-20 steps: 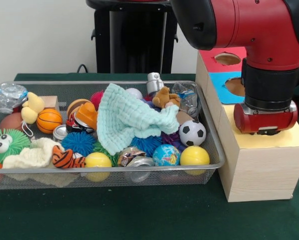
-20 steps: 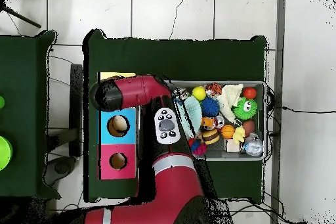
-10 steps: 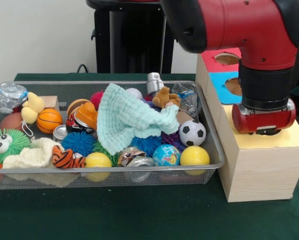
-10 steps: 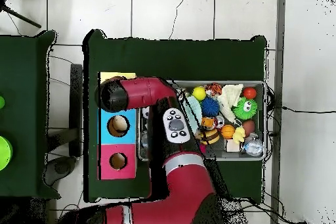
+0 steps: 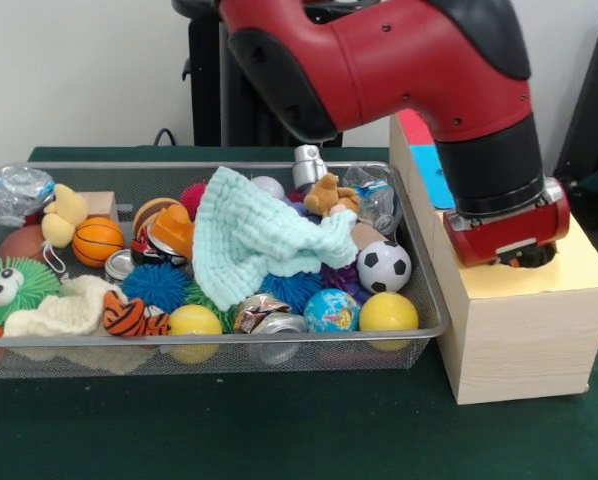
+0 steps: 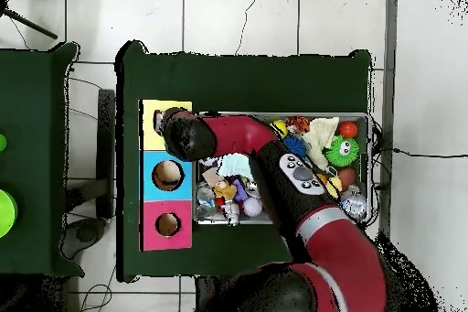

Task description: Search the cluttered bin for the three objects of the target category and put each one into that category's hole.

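Note:
The bin (image 5: 229, 339) is a wide silver wire mesh tray full of toys; it also shows in the overhead view (image 6: 367, 144). In it lie a mint cloth (image 5: 259, 240), a soccer ball (image 5: 384, 265), a globe ball (image 5: 331, 309), two yellow balls (image 5: 389, 311), a basketball (image 5: 98, 240) and crushed cans (image 5: 264, 312). Beside it stands a wooden box with a yellow top (image 5: 579, 272), a blue part (image 6: 166, 175) and a pink part (image 6: 167, 224), the last two each with a round hole. My gripper (image 5: 522, 258) hangs just over the yellow top, tilted, near its middle.
The red arm (image 5: 379, 60) reaches across above the bin's right half and hides part of it in the overhead view. A green fuzzy toy (image 5: 14, 285), a tiger plush (image 5: 134, 315) and a crumpled plastic bottle (image 5: 19, 190) lie at the bin's left. The table has a dark green cloth (image 5: 279, 420).
The arm has swung over the bin. The wrist end has shifted a little toward the bin and tilted. The things in the bin have not moved.

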`<state>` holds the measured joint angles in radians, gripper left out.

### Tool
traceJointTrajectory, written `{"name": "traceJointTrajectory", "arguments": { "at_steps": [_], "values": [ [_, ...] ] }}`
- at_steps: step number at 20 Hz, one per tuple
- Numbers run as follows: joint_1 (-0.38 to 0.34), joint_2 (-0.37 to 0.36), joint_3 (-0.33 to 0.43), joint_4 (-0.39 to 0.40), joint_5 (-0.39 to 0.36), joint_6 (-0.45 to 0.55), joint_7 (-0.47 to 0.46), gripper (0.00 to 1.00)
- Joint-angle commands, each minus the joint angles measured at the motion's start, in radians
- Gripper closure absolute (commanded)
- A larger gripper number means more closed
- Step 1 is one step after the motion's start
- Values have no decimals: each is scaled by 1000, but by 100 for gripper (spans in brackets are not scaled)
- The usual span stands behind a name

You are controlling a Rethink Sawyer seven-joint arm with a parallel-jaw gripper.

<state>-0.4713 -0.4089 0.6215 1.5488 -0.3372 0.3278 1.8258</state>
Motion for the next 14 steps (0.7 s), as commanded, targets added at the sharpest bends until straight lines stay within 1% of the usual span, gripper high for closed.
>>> {"name": "traceJointTrajectory", "arguments": {
  "at_steps": [1, 3, 5, 6, 9, 14],
  "values": [
    [-168, 270, 200, -11, -253, -362, -93, 0],
    [-204, 308, 259, -16, -327, -373, -97, 0],
    [-217, 331, 280, -24, -362, -369, -77, 0],
    [-216, 334, 281, -30, -382, -368, -58, 0],
    [-191, 306, 249, -35, -411, -382, 3, 0],
    [-171, 295, 230, -51, -430, -376, 45, 0]
  ]
}}
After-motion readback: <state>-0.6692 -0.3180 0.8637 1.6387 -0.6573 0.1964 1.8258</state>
